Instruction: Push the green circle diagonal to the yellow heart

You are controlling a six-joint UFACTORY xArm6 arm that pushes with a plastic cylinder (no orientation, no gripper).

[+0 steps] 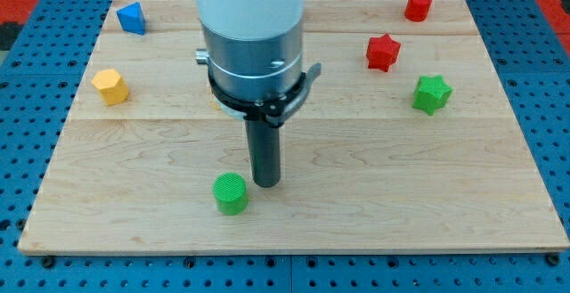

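The green circle (231,193) lies near the view's bottom, left of centre, on the wooden board (401,195). My tip (266,183) stands just to the right of it, a small gap apart or barely touching. No yellow heart shows clearly; a sliver of yellow (216,108) peeks out behind the arm's grey collar, shape hidden. The arm's white and grey body (249,35) covers the board's top middle.
A yellow hexagon-like block (110,86) sits at the left. A blue block (131,18) lies at the top left. A red star (383,52) and a red block (418,5) are at the top right. A green star (431,93) sits at the right.
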